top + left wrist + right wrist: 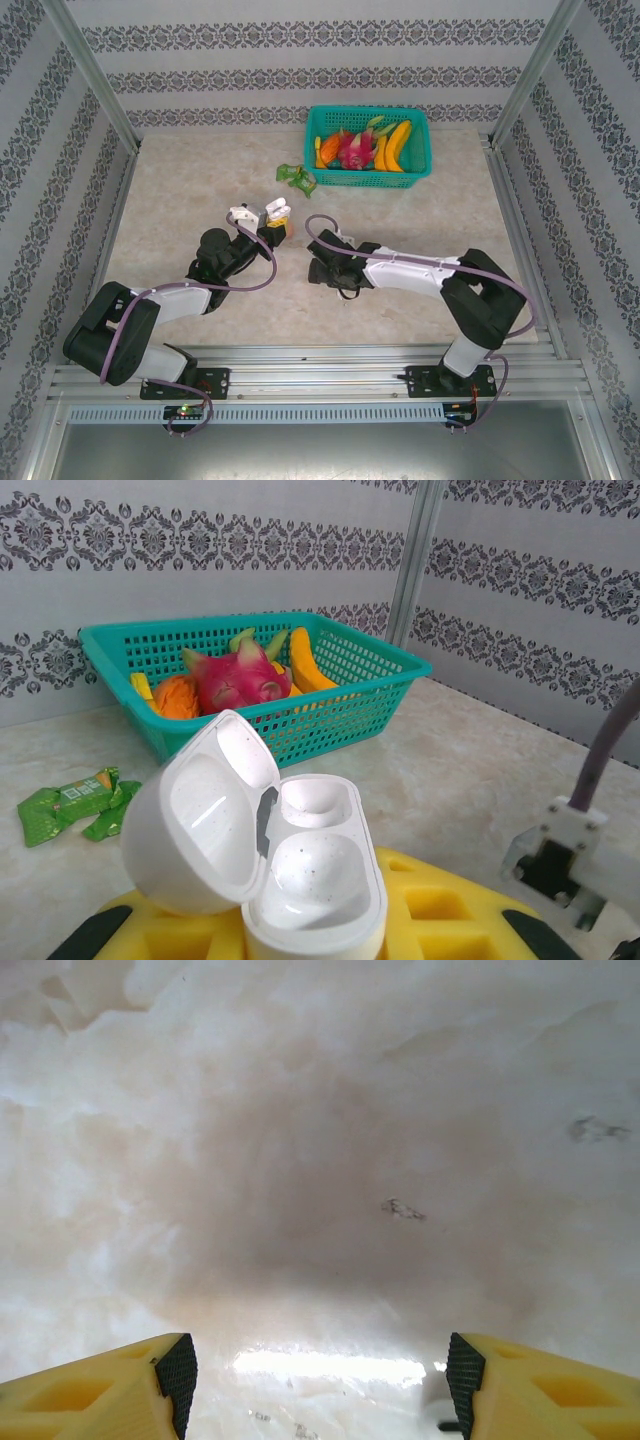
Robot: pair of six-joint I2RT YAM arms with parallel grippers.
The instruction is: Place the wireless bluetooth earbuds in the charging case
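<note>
Status: early, nothing inserted yet. The charging case [300, 870] is up off the table [420, 210], pinched between the yellow fingers [450, 910] of the left gripper [276, 228], jaws pressed in tight on its body. Its lid [200, 820] stands open to the left, so the opening step looks done. Both wells [312, 802] are plainly empty, bare white plastic, no earbuds seated.

The right gripper [315, 1380] points down at bare table, jaws spread wide with nothing between the fingertips, so no bud is in transit either. In the top view it sits just right of the case, near but apart.

A green basket [368, 148] of fruit and a green wrapper [297, 178] sit further back, not part of the job.

My read: case is presented and ready, so setup is done. Every pick and every insertion is left, then presumably closing the lid. Where the buds lie I cannot tell from here. In the left wrist view the wells face up and towards the camera, so access for the right arm looks workable
</note>
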